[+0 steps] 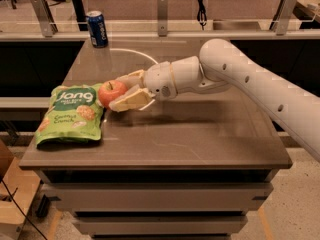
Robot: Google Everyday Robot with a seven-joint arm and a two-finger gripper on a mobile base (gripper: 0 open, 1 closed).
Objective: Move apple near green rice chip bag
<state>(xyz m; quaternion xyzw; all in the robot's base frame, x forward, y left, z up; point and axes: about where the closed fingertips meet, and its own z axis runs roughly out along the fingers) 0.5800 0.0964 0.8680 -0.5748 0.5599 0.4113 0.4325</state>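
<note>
Beside the chip bag, tool releases apple.
</note>
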